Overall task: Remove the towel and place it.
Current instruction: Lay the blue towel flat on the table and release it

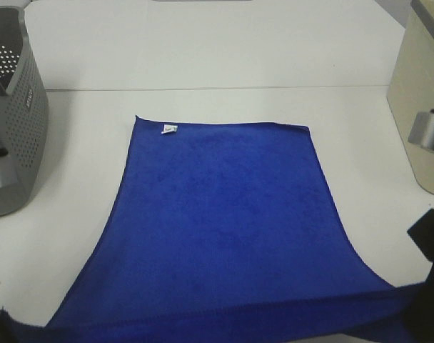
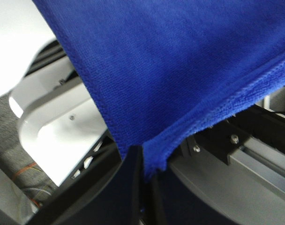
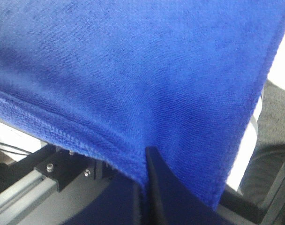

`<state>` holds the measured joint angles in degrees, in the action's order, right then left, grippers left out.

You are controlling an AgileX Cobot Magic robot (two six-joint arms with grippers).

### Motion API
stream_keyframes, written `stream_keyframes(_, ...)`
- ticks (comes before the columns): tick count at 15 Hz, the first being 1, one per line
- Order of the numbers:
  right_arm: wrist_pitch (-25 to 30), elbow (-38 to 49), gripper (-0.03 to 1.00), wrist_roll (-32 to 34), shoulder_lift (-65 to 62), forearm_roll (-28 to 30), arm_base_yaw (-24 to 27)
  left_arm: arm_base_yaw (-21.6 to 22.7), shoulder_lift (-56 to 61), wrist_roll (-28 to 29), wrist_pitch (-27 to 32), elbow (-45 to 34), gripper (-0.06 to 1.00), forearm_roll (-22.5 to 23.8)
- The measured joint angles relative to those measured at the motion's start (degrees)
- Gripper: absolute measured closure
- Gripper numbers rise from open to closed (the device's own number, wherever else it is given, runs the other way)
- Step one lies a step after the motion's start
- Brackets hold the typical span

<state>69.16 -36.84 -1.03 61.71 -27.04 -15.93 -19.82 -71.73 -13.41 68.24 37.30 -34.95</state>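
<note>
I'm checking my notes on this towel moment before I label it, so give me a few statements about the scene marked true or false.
1. The left gripper and the right gripper are each shut on the towel at its near edge. True.
2. The towel lies inside the grey basket. False: it is spread over the table, apart from the basket.
3. A white tag sits near the towel's far left corner. True.
4. The beige container stands left of the towel. False: it stands on the right, and the grey basket is on the left.
</note>
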Motion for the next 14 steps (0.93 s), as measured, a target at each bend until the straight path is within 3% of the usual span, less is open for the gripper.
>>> stream_keyframes(7, 0.2, 3.8, 0.95, 0.0, 0.0, -0.8, 0.1, -0.5, 0.1, -2.4, -0.3, -7.3, 0.94, -4.5)
stream_keyframes(11, 0.2, 3.8, 0.95, 0.0, 0.0, 1.8, 0.1, -8.8, -0.9, -0.5, -4.9, -7.3, 0.94, -3.8)
stream_keyframes(14, 0.2, 3.9, 0.95, 0.2, 0.3, 1.8, 0.1, -10.0, -4.2, 0.9, -7.8, -7.3, 0.94, -3.3)
